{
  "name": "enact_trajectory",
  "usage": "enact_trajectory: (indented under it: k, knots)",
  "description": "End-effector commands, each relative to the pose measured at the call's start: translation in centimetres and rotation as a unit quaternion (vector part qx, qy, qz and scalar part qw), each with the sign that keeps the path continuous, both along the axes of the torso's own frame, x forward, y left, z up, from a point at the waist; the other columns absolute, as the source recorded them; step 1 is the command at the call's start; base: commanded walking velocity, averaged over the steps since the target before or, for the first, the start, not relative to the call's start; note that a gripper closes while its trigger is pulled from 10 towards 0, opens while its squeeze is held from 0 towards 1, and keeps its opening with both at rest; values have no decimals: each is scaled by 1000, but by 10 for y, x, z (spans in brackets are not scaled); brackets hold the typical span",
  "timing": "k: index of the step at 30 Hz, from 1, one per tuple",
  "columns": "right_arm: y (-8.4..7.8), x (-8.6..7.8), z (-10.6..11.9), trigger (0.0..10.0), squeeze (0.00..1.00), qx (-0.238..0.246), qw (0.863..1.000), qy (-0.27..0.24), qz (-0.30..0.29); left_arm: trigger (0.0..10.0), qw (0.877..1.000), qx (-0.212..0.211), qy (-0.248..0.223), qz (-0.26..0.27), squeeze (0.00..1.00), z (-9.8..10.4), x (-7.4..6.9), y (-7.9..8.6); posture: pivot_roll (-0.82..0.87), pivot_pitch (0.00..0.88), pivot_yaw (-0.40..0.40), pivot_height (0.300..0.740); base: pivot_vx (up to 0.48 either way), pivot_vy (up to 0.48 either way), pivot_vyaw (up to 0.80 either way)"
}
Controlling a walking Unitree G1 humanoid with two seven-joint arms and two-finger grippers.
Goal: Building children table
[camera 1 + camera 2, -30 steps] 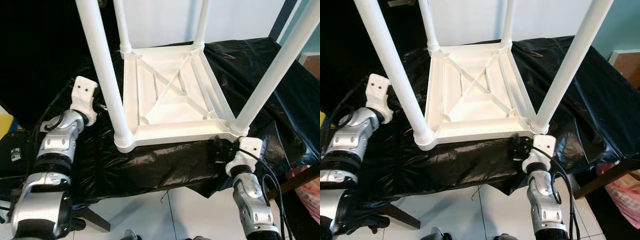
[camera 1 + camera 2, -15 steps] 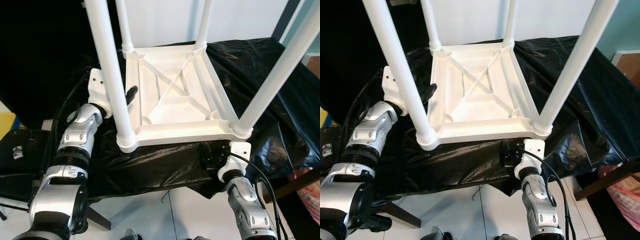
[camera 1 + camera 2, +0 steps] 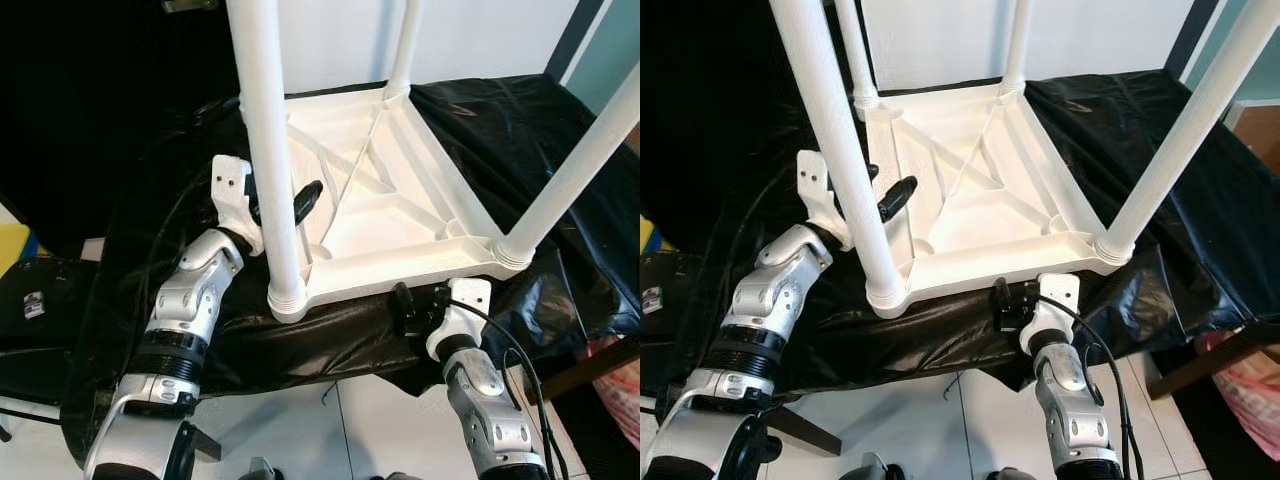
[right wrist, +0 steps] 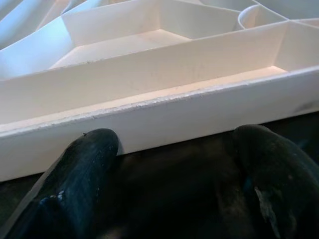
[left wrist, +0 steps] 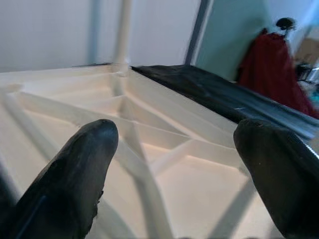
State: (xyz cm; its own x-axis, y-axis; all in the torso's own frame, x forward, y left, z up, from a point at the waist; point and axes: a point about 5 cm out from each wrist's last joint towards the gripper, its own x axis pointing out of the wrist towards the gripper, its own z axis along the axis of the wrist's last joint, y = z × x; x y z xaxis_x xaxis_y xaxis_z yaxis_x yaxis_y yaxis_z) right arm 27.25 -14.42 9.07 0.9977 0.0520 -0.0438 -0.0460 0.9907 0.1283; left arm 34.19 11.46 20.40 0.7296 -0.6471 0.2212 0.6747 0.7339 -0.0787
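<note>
On the black-draped bench (image 3: pixel 560 170), the white children's table (image 3: pixel 380 215) lies inverted, legs up. Left gripper (image 3: pixel 290 200) spread over its ribbed underside; right gripper (image 4: pixel 174 169) spread at the near rim. Likely turning it on the bench next, legs still up, with the left gripper.

Evenly and brightly lit from above, white plastic table (image 3: pixel 380 200) near glare. Soft sheen on black sheet (image 3: pixel 520 130). Head views sharp, corners dark. Wrist views: near fingers (image 5: pixel 75 174) blurred, pale background washed out and hazy.
</note>
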Motion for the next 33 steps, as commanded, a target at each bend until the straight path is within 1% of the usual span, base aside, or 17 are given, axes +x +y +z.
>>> enact_trajectory:
  k: [1, 3, 4, 5, 7, 9, 11, 13, 14, 16, 22, 24, 25, 26, 28, 31, 33]
  knots:
    - [3, 3, -1, 10000, 0, 4, 1000, 10, 0, 10000, 968, 23, -30, -249, 0, -6, -29, -32, -33, 108, -8, 740, 0, 0, 0]
    - [-1, 5, -1, 10000, 0, -2, 1000, 13, -12, 10000, 959, -15, -22, -283, 0, -4, -46, -44, -34, 111, -12, 740, 0, 0, 0]
    - [-1, 5, -1, 10000, 0, -2, 1000, 13, -12, 10000, 959, -15, -22, -283, 0, -4, -46, -44, -34, 111, -12, 740, 0, 0, 0]
    - [-3, 5, -1, 10000, 0, -5, 1000, 15, -18, 10000, 956, -31, -19, -292, 0, -2, -52, -47, -34, 111, -12, 740, 0, 0, 0]
    - [-3, 5, -1, 10000, 0, -5, 1000, 15, -18, 10000, 956, -31, -19, -292, 0, -2, -52, -47, -34, 111, -12, 740, 0, 0, 0]
    - [-7, 5, -3, 10000, 0, -13, 999, 24, -32, 10000, 948, -64, -16, -311, 0, 3, -65, -58, -32, 110, -17, 740, 0, 0, 0]
    - [-7, 5, -3, 10000, 0, -13, 999, 24, -32, 10000, 948, -64, -16, -311, 0, 3, -65, -58, -32, 110, -17, 740, 0, 0, 0]
    - [-9, 6, -5, 10000, 0, -14, 999, 28, -36, 10000, 944, -77, -15, -322, 0, 5, -73, -65, -31, 110, -19, 740, 0, 0, 0]
    - [-9, 6, -5, 10000, 0, -14, 999, 28, -36, 10000, 944, -77, -15, -322, 0, 5, -73, -65, -31, 110, -19, 740, 0, 0, 0]
    - [-9, 10, -3, 10000, 0, -10, 999, 26, -37, 10000, 941, -87, -14, -327, 0, 7, -78, -74, -31, 108, -17, 740, 0, 0, 0]
    - [-15, 18, 0, 10000, 0, -9, 999, 22, -45, 10000, 941, -102, -7, -321, 0, 10, -82, -86, -30, 101, -9, 740, 0, 0, 0]
    - [-16, 22, 2, 10000, 0, -8, 999, 19, -45, 10000, 940, -108, -4, -324, 0, 12, -83, -89, -29, 98, -8, 740, 0, 0, 0]
    - [-17, 26, 3, 10000, 0, -12, 999, 15, -41, 10000, 937, -114, -6, -331, 0, 14, -87, -93, -28, 98, -8, 740, 0, 0, 0]
    - [-17, 26, 3, 10000, 0, -12, 999, 15, -41, 10000, 937, -114, -6, -331, 0, 14, -87, -93, -28, 98, -8, 740, 0, 0, 0]
    - [-18, 32, 5, 10000, 0, -13, 999, 13, -39, 10000, 933, -109, -6, -344, 0, 17, -92, -103, -21, 98, -8, 740, 0, 0, 0]
    - [-18, 35, 7, 10000, 0, -14, 999, 11, -39, 10000, 933, -101, -2, -345, 0, 16, -93, -109, -18, 99, -8, 740, 0, 0, 0]
    - [-19, 38, 8, 10000, 0, -15, 999, 9, -47, 10000, 940, -91, -4, -329, 0, 14, -90, -112, -15, 102, -9, 740, 0, 0, 0]
